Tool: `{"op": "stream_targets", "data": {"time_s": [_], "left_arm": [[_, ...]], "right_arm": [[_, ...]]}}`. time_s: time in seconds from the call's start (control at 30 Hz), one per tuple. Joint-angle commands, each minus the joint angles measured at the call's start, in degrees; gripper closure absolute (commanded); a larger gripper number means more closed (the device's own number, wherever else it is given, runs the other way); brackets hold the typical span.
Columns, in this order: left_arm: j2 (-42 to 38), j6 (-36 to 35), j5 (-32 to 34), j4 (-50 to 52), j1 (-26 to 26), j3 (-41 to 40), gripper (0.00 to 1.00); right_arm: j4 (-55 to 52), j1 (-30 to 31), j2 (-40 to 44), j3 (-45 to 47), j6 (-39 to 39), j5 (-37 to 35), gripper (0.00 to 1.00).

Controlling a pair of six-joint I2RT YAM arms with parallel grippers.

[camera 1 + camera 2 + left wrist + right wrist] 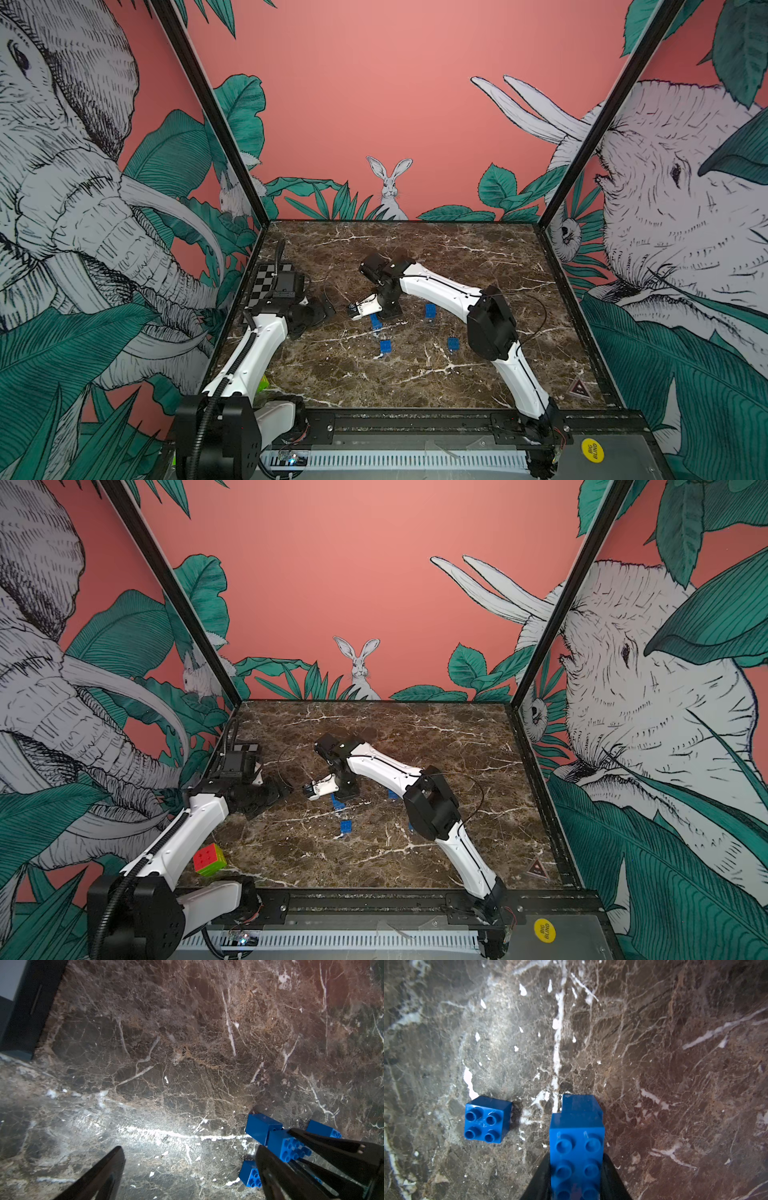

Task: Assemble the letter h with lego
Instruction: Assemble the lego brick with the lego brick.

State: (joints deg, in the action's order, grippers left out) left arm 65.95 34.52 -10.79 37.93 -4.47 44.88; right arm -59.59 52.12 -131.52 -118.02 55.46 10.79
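R gripper clamps the long blue brick mid marble tabletop, long axis running out along its fingers. Loose square brick lies just beside; we rate R arm nearer. L gripper: fingers apart, empty.

1. The long brick runs off the bottom edge of the right wrist view, so its full length cannot be told. The right gripper shows only two dark finger wedges there.
2. Beyond it, the blue piece shows no studs; whether the two are joined cannot be told.
3. In a top view the puzzle cube is only a green sliver behind the left arm.
4. In a top view the right arm covers nearly all of the nearer brick and one edge of the farther brick.
5. In the left wrist view a blurred black finger hides part of the low brick.
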Motion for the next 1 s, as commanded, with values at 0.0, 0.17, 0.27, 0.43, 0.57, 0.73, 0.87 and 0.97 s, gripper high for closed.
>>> {"op": "stream_targets", "data": {"time_s": [0.0,0.17,0.27,0.43,0.57,0.73,0.87,0.97], "left_arm": [[-0.3,-0.4,0.7,0.2,-0.3,0.6,0.01],[-0.4,-0.5,0.7,0.3,-0.3,0.5,0.01],[-0.4,-0.5,0.6,0.3,-0.3,0.4,0.01],[-1.0,-0.3,0.2,0.4,-0.3,-0.1,0.01],[-1.4,-0.1,-0.2,0.9,-0.3,0.0,0.01],[-1.8,-0.2,0.2,1.4,-0.2,0.0,0.01],[-1.6,0.0,0.1,1.1,-0.3,-0.2,0.01],[-1.3,0.1,-0.1,1.0,-0.3,-0.1,0.01]], "right_arm": [[-0.8,0.1,-1.2,0.3,-1.2,-0.8,1.0],[2.3,-0.1,-0.1,1.1,-1.7,-1.9,1.0],[2.1,-0.2,0.0,0.3,-1.8,-2.7,1.0],[1.7,-0.2,0.6,1.9,-1.8,-2.1,1.0],[2.9,-0.3,1.9,4.5,-1.7,-1.2,1.0],[2.3,-0.4,1.6,4.6,-1.9,-0.7,1.0],[2.3,-0.4,1.5,4.6,-1.8,-0.8,1.0],[0.7,-0.3,0.3,3.3,-1.7,-2.4,1.0]]}}
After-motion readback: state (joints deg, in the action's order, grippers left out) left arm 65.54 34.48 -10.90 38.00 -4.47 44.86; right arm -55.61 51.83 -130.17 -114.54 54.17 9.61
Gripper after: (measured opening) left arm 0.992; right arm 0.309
